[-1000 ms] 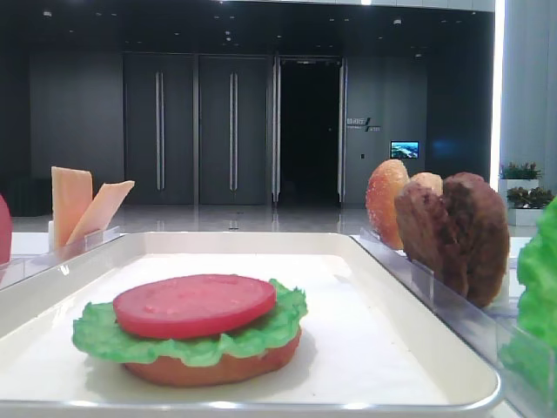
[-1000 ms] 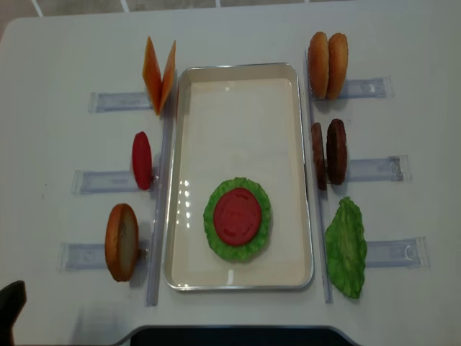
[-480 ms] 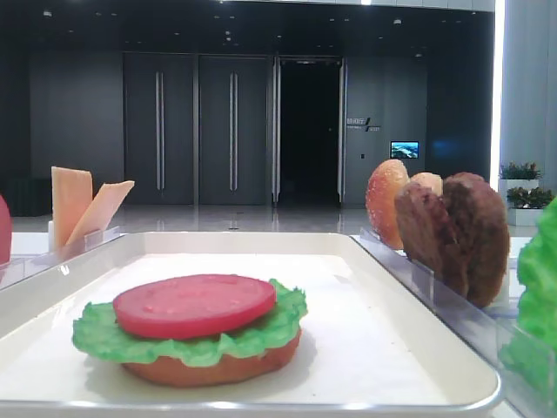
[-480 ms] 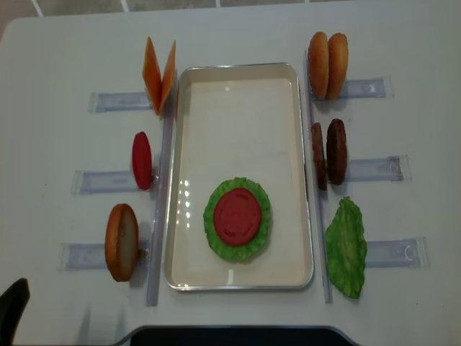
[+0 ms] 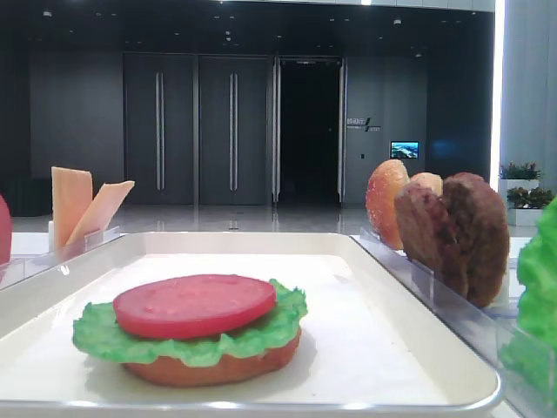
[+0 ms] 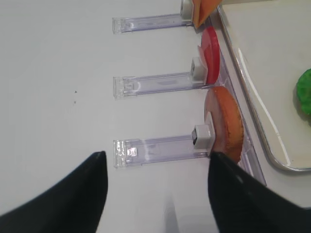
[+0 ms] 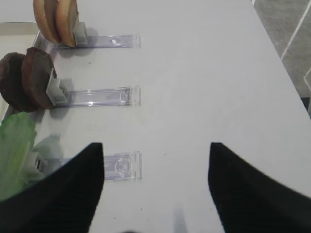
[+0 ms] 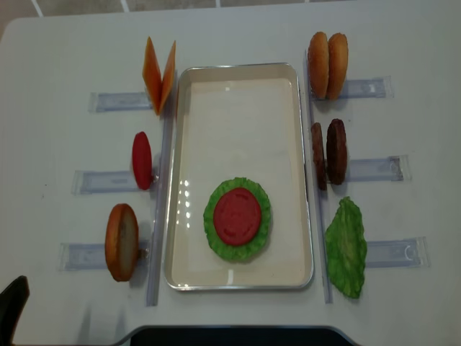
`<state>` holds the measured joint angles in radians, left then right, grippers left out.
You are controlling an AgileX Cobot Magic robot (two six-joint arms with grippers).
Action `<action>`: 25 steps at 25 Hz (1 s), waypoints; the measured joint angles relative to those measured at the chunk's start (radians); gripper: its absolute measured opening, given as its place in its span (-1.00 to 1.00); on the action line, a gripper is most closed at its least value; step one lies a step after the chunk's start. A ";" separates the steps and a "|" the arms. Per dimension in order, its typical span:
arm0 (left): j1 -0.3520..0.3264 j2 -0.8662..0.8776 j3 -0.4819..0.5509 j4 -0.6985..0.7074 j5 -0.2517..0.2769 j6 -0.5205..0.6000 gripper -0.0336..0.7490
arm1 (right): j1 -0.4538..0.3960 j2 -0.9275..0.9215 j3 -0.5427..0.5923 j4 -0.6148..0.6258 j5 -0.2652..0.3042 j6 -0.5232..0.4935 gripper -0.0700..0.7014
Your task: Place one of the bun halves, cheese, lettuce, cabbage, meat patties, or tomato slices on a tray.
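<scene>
On the white tray [image 8: 238,68] lies a stack: a tomato slice [image 8: 237,215] on lettuce [image 8: 253,241] on a bun half [image 5: 209,367]. Left of the tray stand cheese [image 8: 158,72], a tomato slice [image 8: 142,160] and a bun half [image 8: 121,241]. On its right are bun halves [image 8: 328,65], meat patties [image 8: 329,153] and lettuce [image 8: 346,247]. My left gripper [image 6: 156,160] hovers open over bare table, just near of the left bun half [image 6: 228,124]. My right gripper [image 7: 155,145] is open and empty, right of the lettuce [image 7: 14,145]. No cabbage is visible.
Clear acrylic holders [image 8: 115,101] stick out from both sides of the tray, one [image 6: 155,148] just ahead of my left gripper and one [image 7: 121,165] beside my right. The table's right edge [image 7: 286,73] is close to the right arm.
The left gripper's dark tip in the overhead view's bottom left corner has shifted very slightly. Nothing on the table has moved.
</scene>
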<state>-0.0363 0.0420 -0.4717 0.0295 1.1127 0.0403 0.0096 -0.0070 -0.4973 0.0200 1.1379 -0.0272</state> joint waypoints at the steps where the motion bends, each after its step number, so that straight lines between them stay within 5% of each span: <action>1: 0.000 0.000 0.000 0.000 0.000 0.000 0.33 | 0.000 0.000 0.000 0.000 0.000 0.000 0.40; 8: 0.000 0.000 0.000 -0.029 0.000 0.000 0.33 | 0.000 0.000 0.000 0.000 0.000 0.000 0.40; 15: 0.000 0.000 0.000 -0.029 0.000 0.000 0.64 | 0.000 0.000 0.000 0.000 0.000 0.000 0.40; 25: 0.000 0.000 0.000 -0.029 0.000 0.000 0.66 | 0.000 0.000 0.000 0.000 0.000 0.000 0.40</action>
<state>-0.0363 0.0420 -0.4717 0.0000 1.1127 0.0403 0.0096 -0.0070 -0.4973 0.0200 1.1379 -0.0272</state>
